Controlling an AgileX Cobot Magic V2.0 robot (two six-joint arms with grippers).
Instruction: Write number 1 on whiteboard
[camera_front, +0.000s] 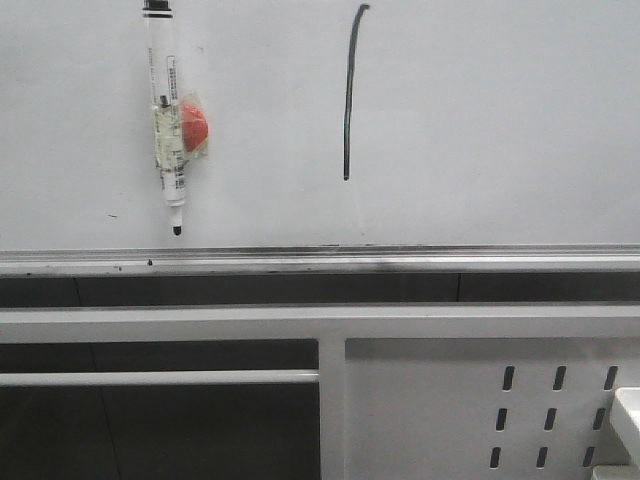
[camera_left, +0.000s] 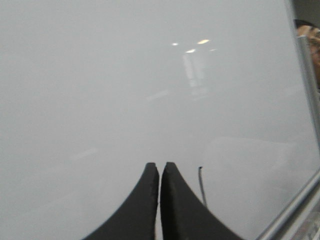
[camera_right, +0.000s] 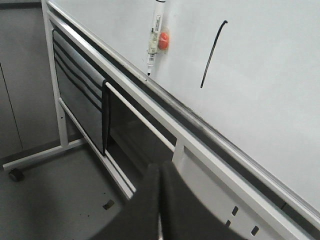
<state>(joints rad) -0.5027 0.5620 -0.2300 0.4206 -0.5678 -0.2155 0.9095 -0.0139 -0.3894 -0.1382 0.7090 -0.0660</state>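
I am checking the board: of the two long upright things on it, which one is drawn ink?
The number 1, the thin black stroke right of the marker pen. The pen is a solid white body fixed by an orange magnet.

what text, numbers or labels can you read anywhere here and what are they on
"1": a hand-drawn black stroke, the number 1, on the whiteboard.
Marker hanging on the board: printed label and a barcode-like strip on its barrel, too small and blurred to read.
Orange piece beside the marker: no text visible.
Perforated frame below: no text.
Nothing else legible in any view.
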